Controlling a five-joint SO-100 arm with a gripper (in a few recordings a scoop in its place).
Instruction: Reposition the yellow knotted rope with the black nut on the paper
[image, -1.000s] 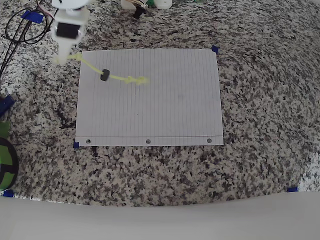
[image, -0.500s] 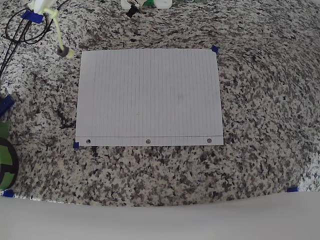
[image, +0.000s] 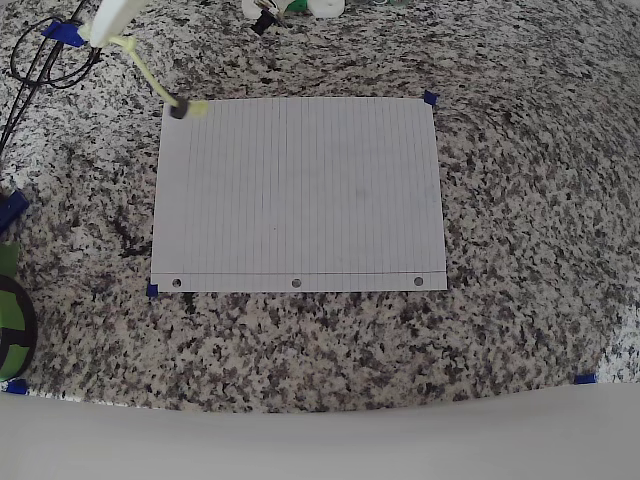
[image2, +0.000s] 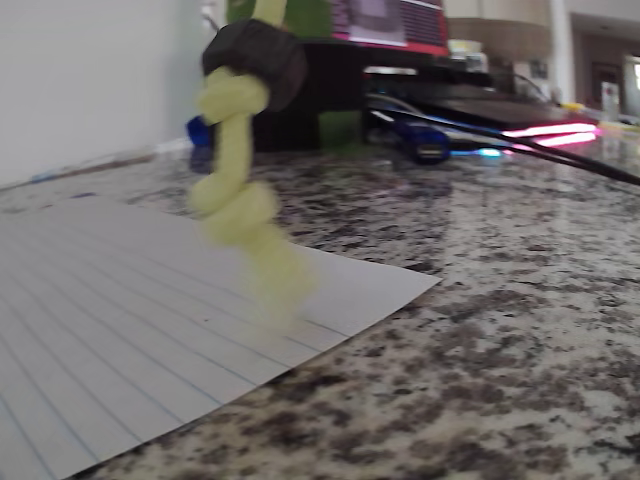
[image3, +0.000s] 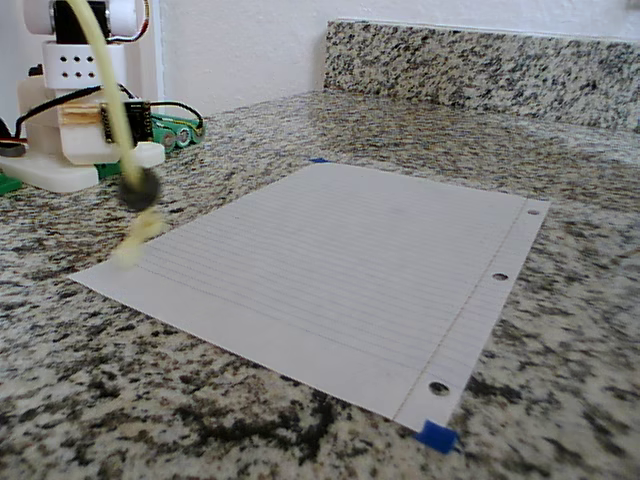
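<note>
In the upper left corner of the overhead view, the white two-finger gripper (image: 108, 22) shows only as a pale tip; its jaws are clamped on the upper end of the thin pale yellow-green knotted rope (image: 148, 68). The rope hangs lifted off the surface and slants down and right from the tip. The small black nut (image: 179, 110) sits low on the rope, with a knotted yellow tail just below it, over the upper left corner of the white lined paper sheet (image: 300, 200). In the wrist view, the nut (image2: 258, 53) is at the top of the frame above two knots of the rope (image2: 238, 190), whose blurred end hangs above the paper's (image2: 120, 320) corner. In the fixed view the rope (image3: 100, 75) dangles at the left edge above the speckled granite countertop (image3: 560, 330), its tail near the paper's (image3: 340, 250) left corner.
</note>
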